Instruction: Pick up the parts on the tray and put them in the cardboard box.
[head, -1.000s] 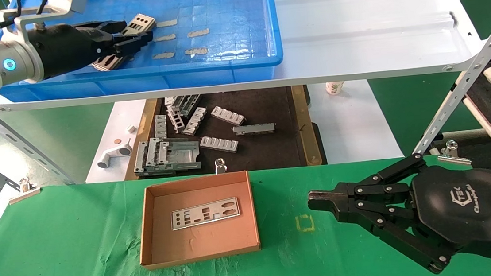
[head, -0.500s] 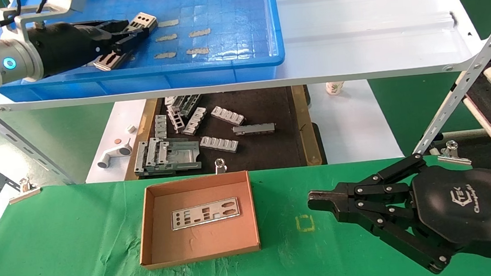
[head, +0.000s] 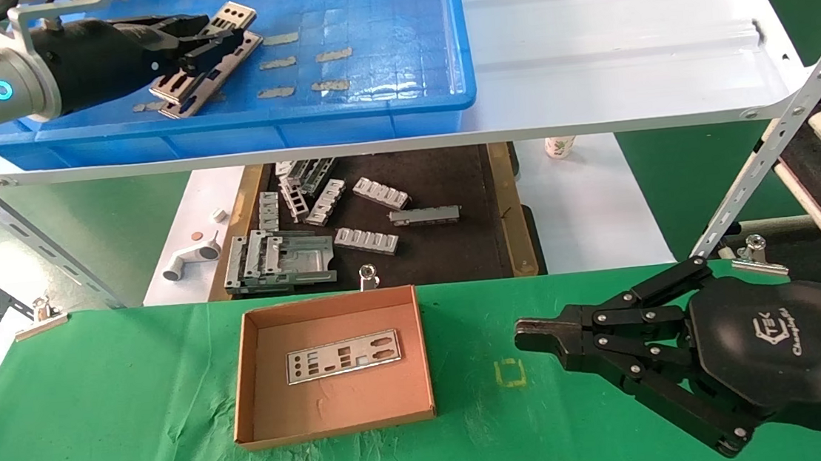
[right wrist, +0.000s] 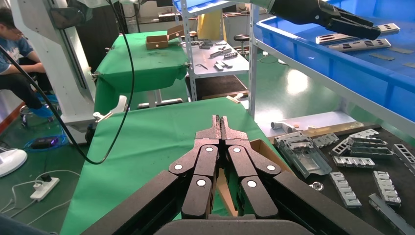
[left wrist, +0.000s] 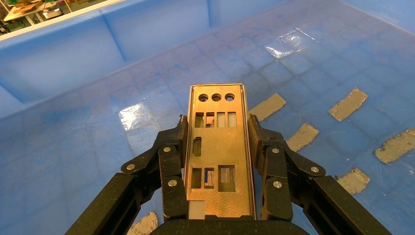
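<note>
Left gripper [head: 205, 44]: upper left of the head view, over the tray, its fingers [left wrist: 172, 161] clamped on the long edges of one silver plate [left wrist: 218, 152].
Held plate: lifted clear of the tray floor, tilted.
Second plate [head: 208, 81]: lying just beneath the held one.
Tray [head: 370, 108]: blue, on the white shelf, upper left.
Cardboard box [head: 338, 422]: lower centre, on the green cloth, with one plate in the box [head: 343, 355] lying flat.
Right gripper [head: 531, 339]: lower right above the cloth, jaws closed on nothing.
</note>
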Robot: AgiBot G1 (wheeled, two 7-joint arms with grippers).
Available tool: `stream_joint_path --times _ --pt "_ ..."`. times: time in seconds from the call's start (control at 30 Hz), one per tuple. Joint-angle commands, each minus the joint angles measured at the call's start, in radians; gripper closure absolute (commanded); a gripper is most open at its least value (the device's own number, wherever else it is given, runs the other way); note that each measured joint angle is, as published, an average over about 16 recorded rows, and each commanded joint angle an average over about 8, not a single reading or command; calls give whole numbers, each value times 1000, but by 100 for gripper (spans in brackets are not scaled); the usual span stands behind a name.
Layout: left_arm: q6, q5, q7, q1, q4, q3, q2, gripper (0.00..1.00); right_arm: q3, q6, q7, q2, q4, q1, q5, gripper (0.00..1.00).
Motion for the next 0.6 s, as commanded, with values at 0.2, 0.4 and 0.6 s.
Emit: stream_joint_path --times 0.2,0.4,0.6 --pt "-1 5 1 7 7 4 4 65 0 0 0 0 0 0 0 100" --pt "-9 8 -1 8 10 5 6 0 0 0 0 0 0 0 0 100" --pt "-15 8 -4 9 9 6 8 0 0 0 0 0 0 0 0 100"
